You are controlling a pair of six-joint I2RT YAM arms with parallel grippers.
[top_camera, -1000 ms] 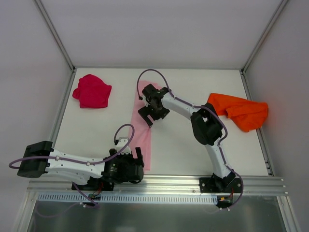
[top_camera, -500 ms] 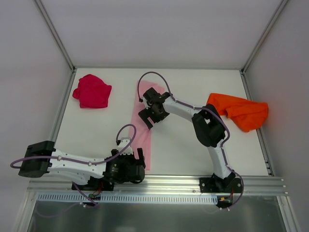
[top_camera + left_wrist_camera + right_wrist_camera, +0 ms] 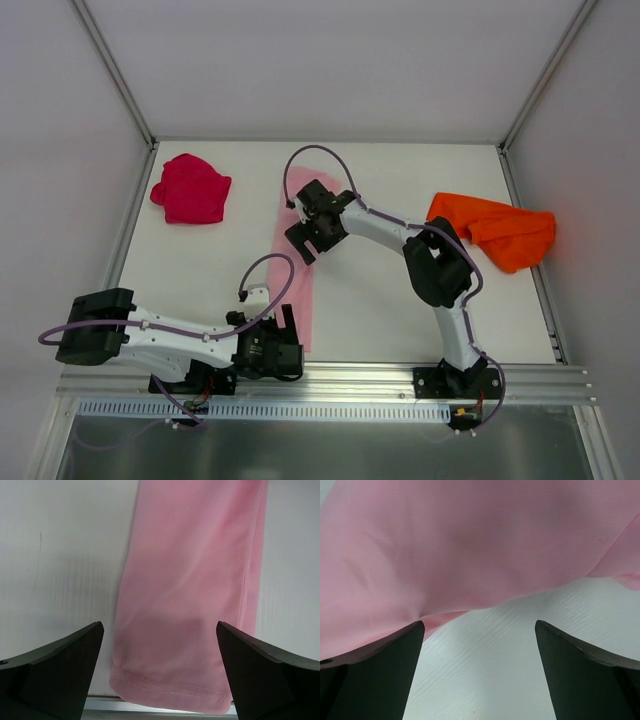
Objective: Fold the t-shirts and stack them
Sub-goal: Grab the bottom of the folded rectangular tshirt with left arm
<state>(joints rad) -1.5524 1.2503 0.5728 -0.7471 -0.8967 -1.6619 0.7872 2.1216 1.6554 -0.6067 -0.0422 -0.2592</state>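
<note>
Pink t-shirt (image 3: pixel 298 290): lay as a long narrow strip on the table (image 3: pixel 380 310), one short end near the arm bases and the other far from them; it had not shifted since the earlier view.
Left gripper (image 3: pixel 160 630): hung low over the pink t-shirt's near hem with its jaws apart. The hem's width lay between the two fingers, and no cloth was pinched.
Left arm: its rear link had slid rightward toward the pink t-shirt since a second earlier, and the gripper (image 3: pixel 285 330) sat slightly closer to the shirt's near end.
Right gripper (image 3: pixel 303 240): hovered over the right edge of the pink t-shirt's far half, in almost the same spot as before.
Right jaws: apart in the wrist view, with pink cloth (image 3: pixel 470 540) and bare table ahead of them, and nothing gripped.
Red t-shirt (image 3: pixel 192 188): bunched left of the pink t-shirt's far end, apart from it, unmoved.
Orange t-shirt (image 3: pixel 497 230): crumpled well to the right of the pink t-shirt, unmoved.
</note>
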